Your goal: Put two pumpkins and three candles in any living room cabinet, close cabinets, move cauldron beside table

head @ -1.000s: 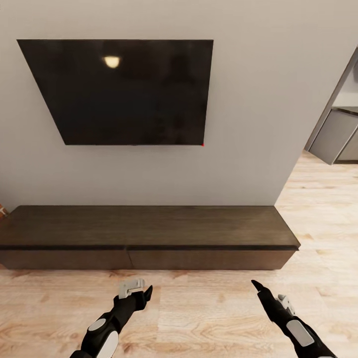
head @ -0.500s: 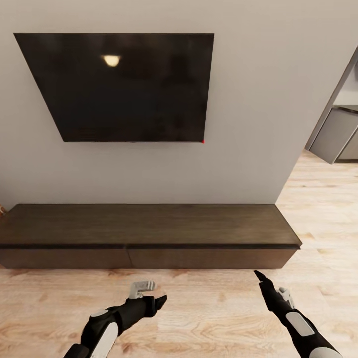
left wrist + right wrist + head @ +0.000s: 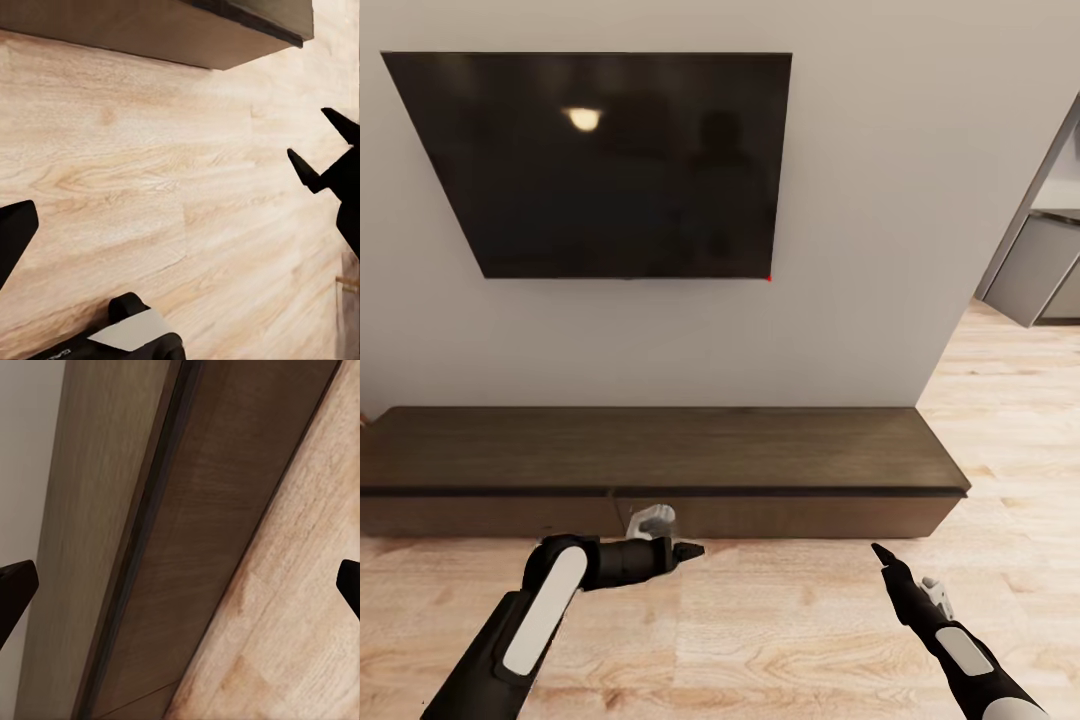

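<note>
The long, low dark brown cabinet (image 3: 660,450) stands against the wall with all its plain fronts shut. My left gripper (image 3: 688,550) hovers well above the floor, close in front of the cabinet's middle seam, pointing right. The left wrist view has one of its fingertips (image 3: 15,232) at the picture's edge, so it stands open over the wood floor (image 3: 150,165). My right gripper (image 3: 880,553) is further right, short of the cabinet front (image 3: 217,532), and open and empty. The pumpkins, candles, cauldron and table are out of view.
A large black TV (image 3: 600,165) hangs on the pale wall above the cabinet. At the right the wall ends at an opening with grey kitchen units (image 3: 1040,270). Light wood floor (image 3: 790,640) spreads in front of the cabinet and off to the right.
My left arm has swung forward towards the cabinet front and turned to point right. The right gripper has edged forward a little. The head view has shifted slightly.
</note>
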